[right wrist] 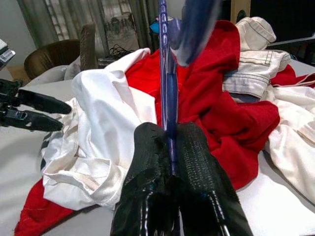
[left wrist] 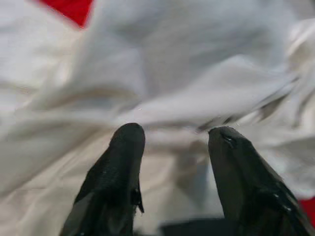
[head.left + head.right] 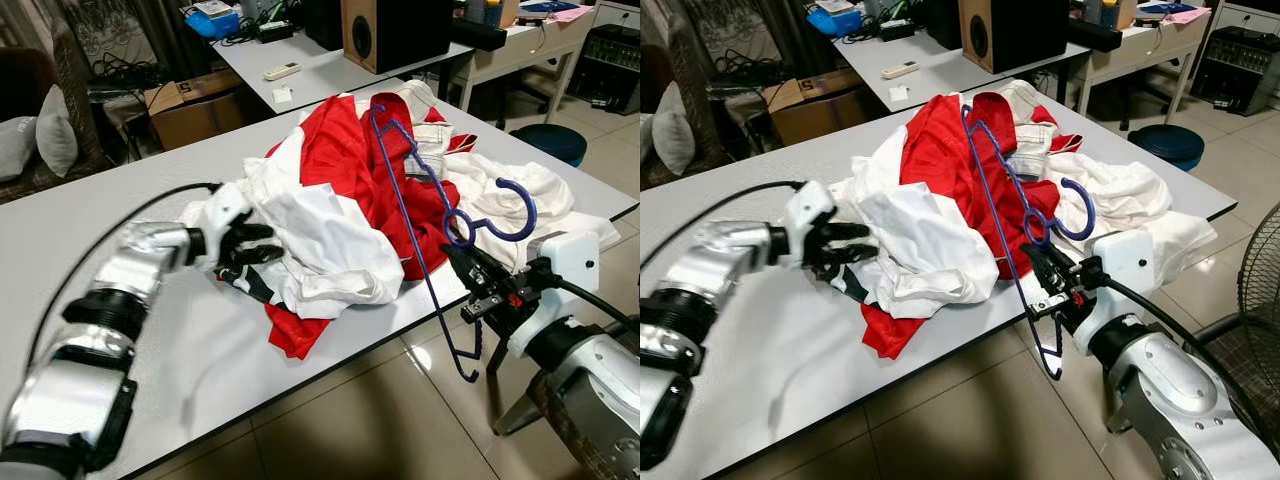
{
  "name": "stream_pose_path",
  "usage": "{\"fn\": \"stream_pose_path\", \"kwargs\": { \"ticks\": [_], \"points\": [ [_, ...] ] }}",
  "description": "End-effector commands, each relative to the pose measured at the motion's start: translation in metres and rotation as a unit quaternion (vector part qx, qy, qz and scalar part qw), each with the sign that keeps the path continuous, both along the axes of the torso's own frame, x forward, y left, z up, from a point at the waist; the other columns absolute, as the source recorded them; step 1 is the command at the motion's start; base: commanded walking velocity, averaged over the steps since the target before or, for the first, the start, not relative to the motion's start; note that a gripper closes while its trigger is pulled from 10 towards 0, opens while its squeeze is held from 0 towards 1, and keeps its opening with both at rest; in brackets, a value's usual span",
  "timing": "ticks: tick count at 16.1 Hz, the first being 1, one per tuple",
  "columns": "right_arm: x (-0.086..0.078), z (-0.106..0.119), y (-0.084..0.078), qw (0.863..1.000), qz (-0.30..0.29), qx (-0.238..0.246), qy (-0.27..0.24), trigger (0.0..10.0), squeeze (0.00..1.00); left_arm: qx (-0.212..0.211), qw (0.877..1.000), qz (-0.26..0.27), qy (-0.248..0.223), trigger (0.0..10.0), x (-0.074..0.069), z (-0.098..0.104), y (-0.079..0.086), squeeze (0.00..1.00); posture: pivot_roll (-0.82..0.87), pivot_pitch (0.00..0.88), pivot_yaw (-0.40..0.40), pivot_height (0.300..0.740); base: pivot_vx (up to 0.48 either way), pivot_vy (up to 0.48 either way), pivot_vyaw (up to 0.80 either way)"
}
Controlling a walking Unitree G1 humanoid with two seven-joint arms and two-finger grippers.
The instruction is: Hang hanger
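Hanger point(image 3: 425, 215) front and centre: a blue wire one, held up tilted in front of the heap of clothes, its hook point(image 3: 497, 215) curling up over the white fabric at the right side of the pile, its lower corner hanging out past the table's near edge. The right gripper point(image 3: 462, 262) has it, fingers pressed together on the wire just below the hook; in the right wrist view the blue wire point(image 1: 169, 98) runs straight up from between the two closed black fingers point(image 1: 194, 162).

Behind the hanger, a red garment point(image 3: 345, 160) sprawls over the middle of the heap, with white clothing point(image 3: 320, 245) bunched in front of it and more white cloth to the right. A pale denim piece point(image 1: 253, 73) lies on the far side of the red.

Over on the left, the left gripper point(image 3: 250, 247) sits at the edge of the white clothing, fingers apart; the left wrist view shows both fingers point(image 2: 120, 162) spread against the white cloth with nothing between them.

All of it rests on a grey table point(image 3: 120, 200). Behind stands a second table carrying a speaker point(image 3: 385, 30) and a remote point(image 3: 281, 71), with a cardboard box point(image 3: 190, 105) on the floor nearby.
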State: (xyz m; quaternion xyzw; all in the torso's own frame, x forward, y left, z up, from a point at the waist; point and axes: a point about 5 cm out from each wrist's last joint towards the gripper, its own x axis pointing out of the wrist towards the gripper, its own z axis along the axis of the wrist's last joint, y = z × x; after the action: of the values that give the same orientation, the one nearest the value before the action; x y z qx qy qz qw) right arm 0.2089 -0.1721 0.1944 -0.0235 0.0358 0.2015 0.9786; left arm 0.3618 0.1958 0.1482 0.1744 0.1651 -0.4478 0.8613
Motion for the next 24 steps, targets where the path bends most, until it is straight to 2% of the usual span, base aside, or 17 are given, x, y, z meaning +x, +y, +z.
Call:
{"fn": "stream_pose_path", "kwargs": {
  "ticks": [1, 2, 3, 4, 7, 11, 12, 14, 15, 16, 17, 22, 24],
  "points": [
    [-0.002, 0.004, 0.001, 1.0, 0.004, -0.002, -0.008, 10.0, 0.0, 0.035, 0.998, 0.049, -0.031, 10.0, 0.007, 0.006, 0.012, 1.0, -0.22, 0.0, 0.171, 0.74, 0.0, 0.0, 0.0],
    [-0.001, 0.004, 0.002, 1.0, 0.009, -0.001, -0.008, 10.0, 0.0, 0.044, 0.995, 0.082, -0.039, 10.0, 0.01, 0.005, 0.015, 0.65, -0.22, 0.0, 0.165, 0.74, 0.0, 0.0, 0.0],
    [0.0, 0.005, 0.003, 1.0, 0.013, -0.001, -0.009, 10.0, 0.0, 0.038, 0.994, 0.096, -0.037, 10.0, 0.012, 0.005, 0.014, 0.39, -0.22, 0.0, 0.156, 0.74, 0.0, 0.0, 0.0],
    [0.001, 0.005, 0.003, 1.0, 0.015, -0.002, -0.008, 10.0, 0.0, 0.033, 0.995, 0.093, -0.027, 10.0, 0.012, 0.002, 0.011, 0.0, -0.22, 0.0, 0.153, 0.74, 0.0, 0.0, 0.0],
    [0.003, 0.005, 0.003, 1.0, 0.021, -0.005, -0.007, 10.0, 0.0, 0.004, 0.996, 0.094, 0.006, 10.0, 0.011, -0.01, -0.001, 0.0, -0.21, 0.0, 0.138, 0.74, 0.0, 0.0, 0.0],
    [0.005, 0.005, 0.004, 1.0, 0.03, -0.006, -0.007, 10.0, 0.0, -0.011, 0.994, 0.104, 0.008, 10.0, 0.012, -0.019, -0.015, 0.0, -0.21, 0.0, 0.134, 0.74, 0.0, 0.0, 0.0],
    [0.005, 0.006, 0.005, 0.999, 0.031, -0.006, -0.008, 10.0, 0.0, -0.027, 0.995, 0.1, 0.012, 10.0, 0.013, -0.02, -0.022, 0.0, -0.22, 0.0, 0.135, 0.74, 0.0, 0.0, 0.0],
    [0.006, 0.006, 0.005, 0.999, 0.031, -0.008, -0.009, 10.0, 0.0, -0.024, 0.995, 0.094, 0.015, 10.0, 0.012, -0.023, -0.026, 0.0, -0.22, 0.0, 0.139, 0.74, 0.0, 0.0, 0.0],
    [0.006, 0.007, 0.004, 1.0, 0.029, -0.008, -0.01, 10.0, 0.0, -0.016, 0.995, 0.1, 0.013, 5.5, 0.013, -0.023, -0.027, 0.0, -0.22, 0.0, 0.145, 0.74, 0.0, 0.0, 0.0],
    [0.006, 0.007, 0.004, 1.0, 0.028, -0.008, -0.01, 10.0, 0.0, -0.011, 0.994, 0.106, 0.011, 4.6, 0.013, -0.024, -0.026, 0.0, -0.22, 0.0, 0.146, 0.74, 0.0, 0.0, 0.0],
    [0.006, 0.007, 0.004, 1.0, 0.025, -0.008, -0.011, 10.0, 0.0, -0.01, 0.993, 0.119, 0.01, 0.0, 0.014, -0.024, -0.025, 0.0, -0.22, 0.0, 0.151, 0.74, 0.0, 0.0, 0.0],
    [0.007, 0.006, 0.006, 1.0, 0.025, -0.004, -0.012, 10.0, 0.0, -0.072, 0.988, 0.135, 0.017, 0.0, 0.015, -0.021, -0.027, 0.0, -0.22, 0.0, 0.151, 0.74, 0.0, 0.0, 0.0],
    [0.008, 0.006, 0.006, 1.0, 0.027, -0.004, -0.013, 10.0, 0.0, -0.073, 0.99, 0.122, 0.021, 0.0, 0.013, -0.023, -0.029, 0.0, -0.21, 0.0, 0.145, 0.74, 0.0, 0.0, 0.0]
  ]
}}
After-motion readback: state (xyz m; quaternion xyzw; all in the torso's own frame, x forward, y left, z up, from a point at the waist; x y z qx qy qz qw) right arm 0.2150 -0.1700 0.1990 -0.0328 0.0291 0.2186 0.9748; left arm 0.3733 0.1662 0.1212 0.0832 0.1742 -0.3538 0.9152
